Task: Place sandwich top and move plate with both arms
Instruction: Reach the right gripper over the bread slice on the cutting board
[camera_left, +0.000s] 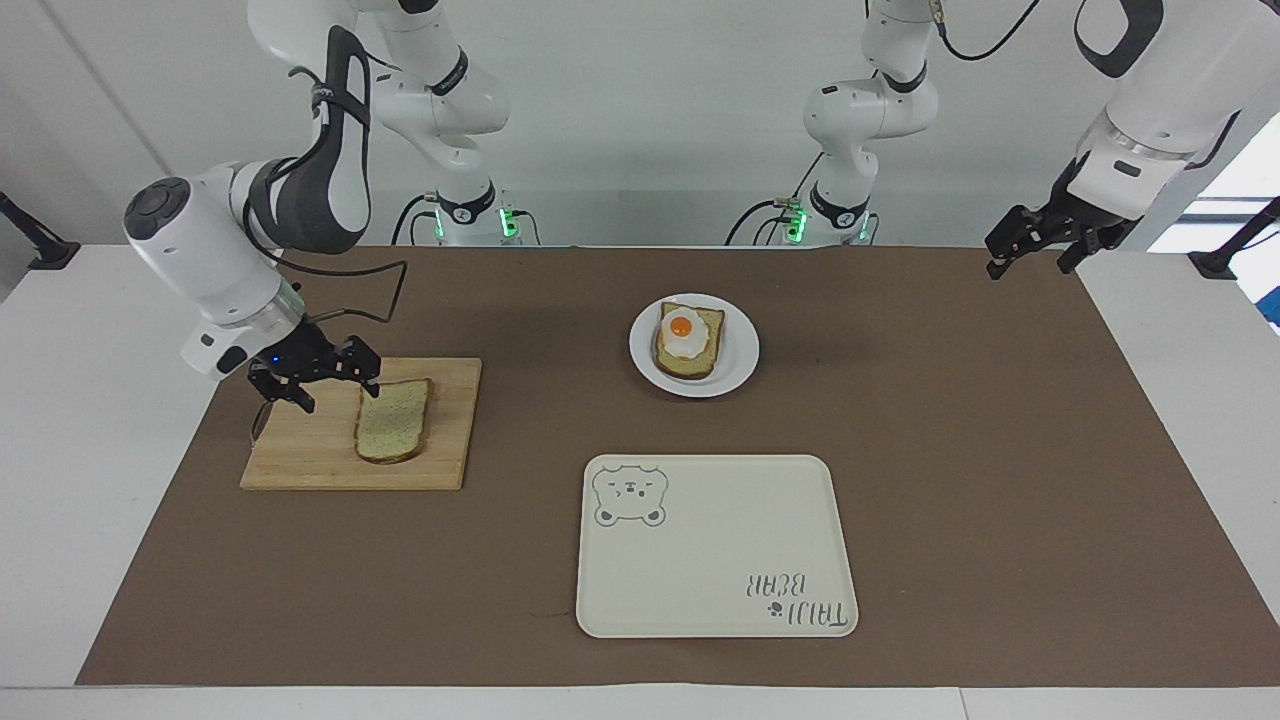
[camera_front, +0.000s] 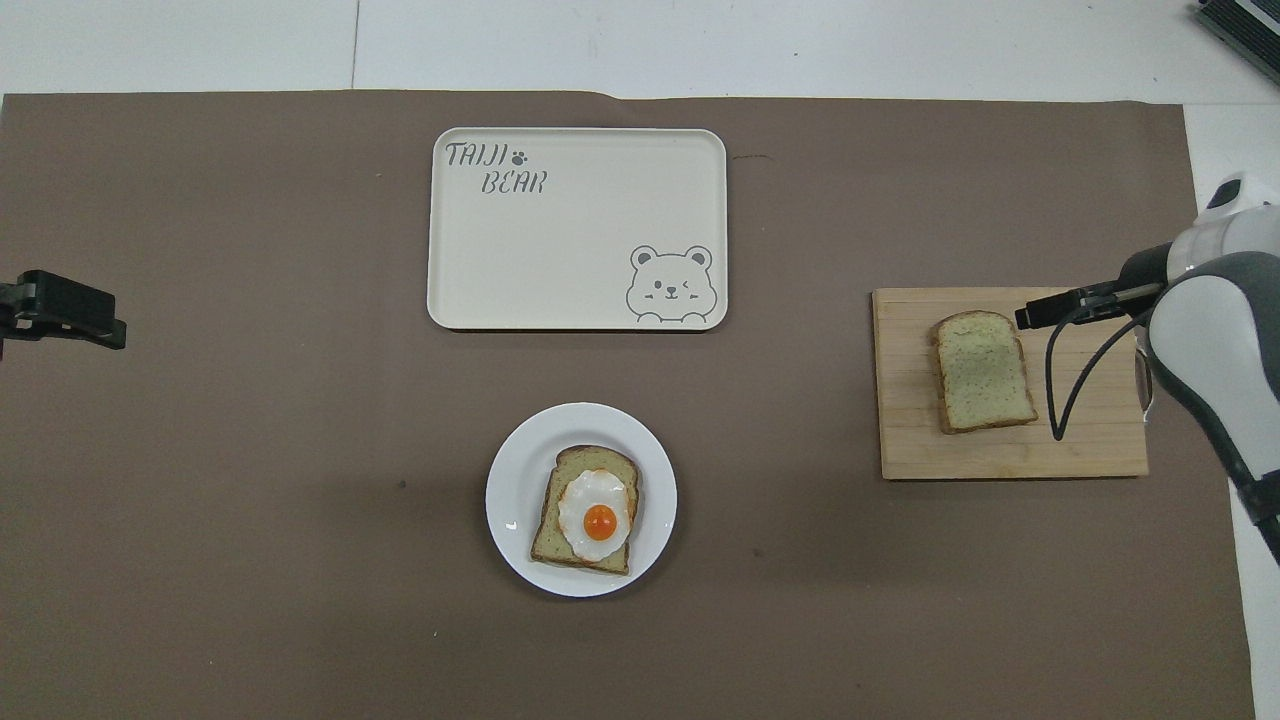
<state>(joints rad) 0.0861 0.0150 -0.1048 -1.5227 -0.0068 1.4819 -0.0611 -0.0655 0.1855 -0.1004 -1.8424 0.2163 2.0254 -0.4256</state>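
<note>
The sandwich top (camera_left: 393, 433) (camera_front: 983, 371), a bare speckled slice, lies flat on a wooden cutting board (camera_left: 310, 455) (camera_front: 1090, 445). My right gripper (camera_left: 338, 396) (camera_front: 1035, 312) hangs open, low over the board, with one fingertip close to the slice's edge and nothing between its fingers. The small white plate (camera_left: 737, 372) (camera_front: 513, 500) sits mid-table and carries a bread slice with a fried egg (camera_left: 686, 338) (camera_front: 592, 512). My left gripper (camera_left: 1030, 262) (camera_front: 95, 328) waits open and empty above the table's edge at the left arm's end.
A cream rectangular tray with a bear drawing (camera_left: 715, 570) (camera_front: 575, 240) lies bare, farther from the robots than the plate. The board lies toward the right arm's end of the brown mat (camera_left: 1000, 450).
</note>
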